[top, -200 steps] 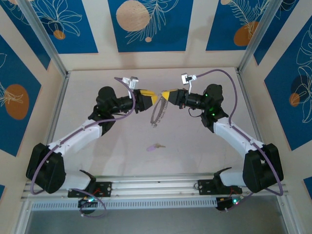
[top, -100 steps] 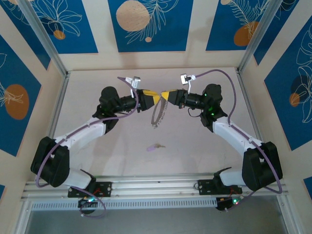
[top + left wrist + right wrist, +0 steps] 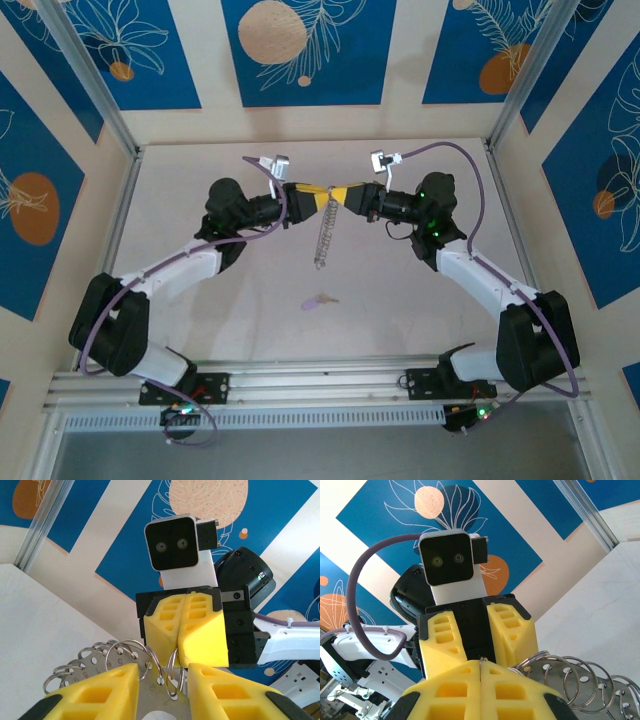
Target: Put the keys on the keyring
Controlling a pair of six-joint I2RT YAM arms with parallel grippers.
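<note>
The right gripper [image 3: 480,675] is clamping the keyring [image 3: 322,240], while the left gripper [image 3: 162,682] is straddling it, fingers apart, and should be pinching the hoop squarely before any release.

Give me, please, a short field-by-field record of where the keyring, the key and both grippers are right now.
keyring: hanging in the air between the two grippers, above the table
key: lying on the table, nearer the arm bases than the keyring, touched by nothing
right gripper: shut on the keyring's upper end
left gripper: tip to tip with the right gripper, fingers either side of the keyring; whether it clamps is unclear
task state: key not yet on the keyring
</note>
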